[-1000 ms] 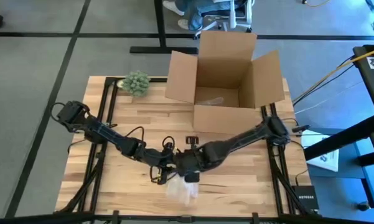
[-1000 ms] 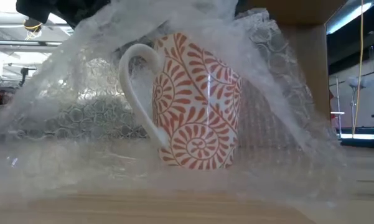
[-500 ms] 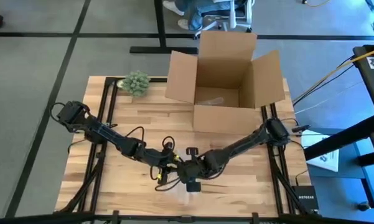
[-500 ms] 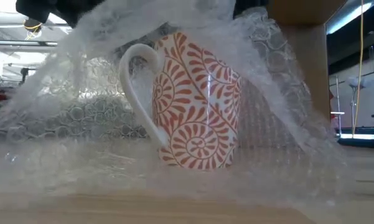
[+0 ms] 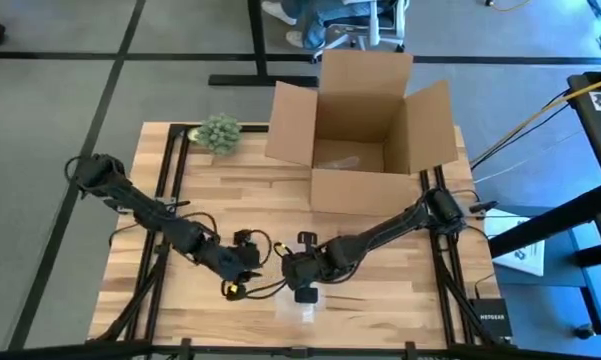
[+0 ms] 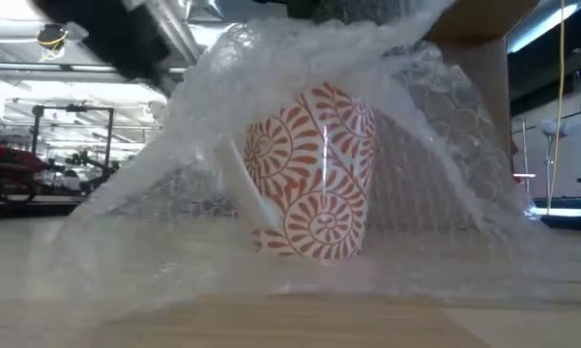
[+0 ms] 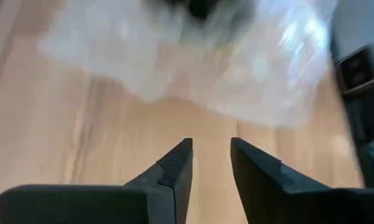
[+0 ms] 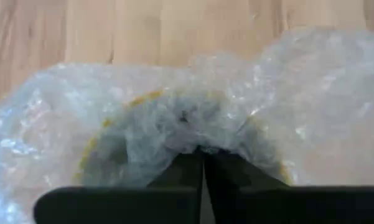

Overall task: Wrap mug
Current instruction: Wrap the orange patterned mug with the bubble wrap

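Observation:
A white mug with orange spirals (image 6: 314, 174) stands upright on the wooden table, under a sheet of clear bubble wrap (image 6: 271, 87) that covers it like a tent. From above only the wrap (image 5: 302, 306) shows, near the table's front edge. My right gripper (image 5: 302, 284) is above the mug, shut on the wrap. Its wrist view shows the mug's rim (image 8: 112, 121) faintly through the wrap (image 8: 311, 93). My left gripper (image 5: 248, 262) stands just left of the wrap, open (image 7: 210, 149) with nothing between its fingers. The wrap (image 7: 236, 68) lies ahead of it. My right gripper pinches a bunched-up part of the bubble wrap (image 8: 199, 138) between its two fingers, right over the mug's mouth. The fingers come from above, pointing down. From the hold the wrap slopes down around the mug, and its edges (image 6: 97, 251) lie on the table.
An open cardboard box (image 5: 365, 130) stands at the table's far side, with a green tuft (image 5: 218, 133) to its left at the far left corner. Black frame rails (image 5: 170, 170) run along both table sides. A person's feet by a chair (image 5: 315, 25) show beyond the table.
My left gripper has drawn back toward the table's left edge, away from the wrap. The wrap's left side has come in closer around the mug, and it now covers the handle. The mug has stayed upright.

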You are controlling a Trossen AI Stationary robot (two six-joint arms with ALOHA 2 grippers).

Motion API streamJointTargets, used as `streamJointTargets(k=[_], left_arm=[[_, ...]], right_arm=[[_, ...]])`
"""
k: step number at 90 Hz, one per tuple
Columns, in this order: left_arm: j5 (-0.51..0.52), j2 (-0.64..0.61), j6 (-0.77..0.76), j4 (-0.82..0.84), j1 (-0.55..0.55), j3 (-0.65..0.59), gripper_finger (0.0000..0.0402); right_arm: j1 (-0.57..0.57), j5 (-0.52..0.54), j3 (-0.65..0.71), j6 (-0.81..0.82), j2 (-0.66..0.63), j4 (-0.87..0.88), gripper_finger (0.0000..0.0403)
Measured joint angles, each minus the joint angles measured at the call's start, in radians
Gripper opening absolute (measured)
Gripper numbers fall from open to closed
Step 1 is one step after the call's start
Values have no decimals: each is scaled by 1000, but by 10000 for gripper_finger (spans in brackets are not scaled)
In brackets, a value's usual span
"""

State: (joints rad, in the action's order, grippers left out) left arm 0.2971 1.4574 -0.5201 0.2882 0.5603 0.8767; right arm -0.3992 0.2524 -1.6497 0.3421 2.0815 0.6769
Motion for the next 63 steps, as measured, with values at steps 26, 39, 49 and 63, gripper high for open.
streamJointTargets(k=[26, 39, 49, 63], left_arm=[[-21, 103, 94, -406, -32, -40, 92], [-53, 130, 131, -458, -73, -34, 92], [-54, 132, 136, -462, -104, -28, 92], [-63, 132, 143, -518, -120, -24, 92]], right_arm=[[0, 18, 0, -7, 0, -28, 1], [0, 18, 0, -7, 0, -27, 1], [0, 21, 0, -7, 0, -27, 1], [0, 26, -1, -7, 0, -31, 1]])
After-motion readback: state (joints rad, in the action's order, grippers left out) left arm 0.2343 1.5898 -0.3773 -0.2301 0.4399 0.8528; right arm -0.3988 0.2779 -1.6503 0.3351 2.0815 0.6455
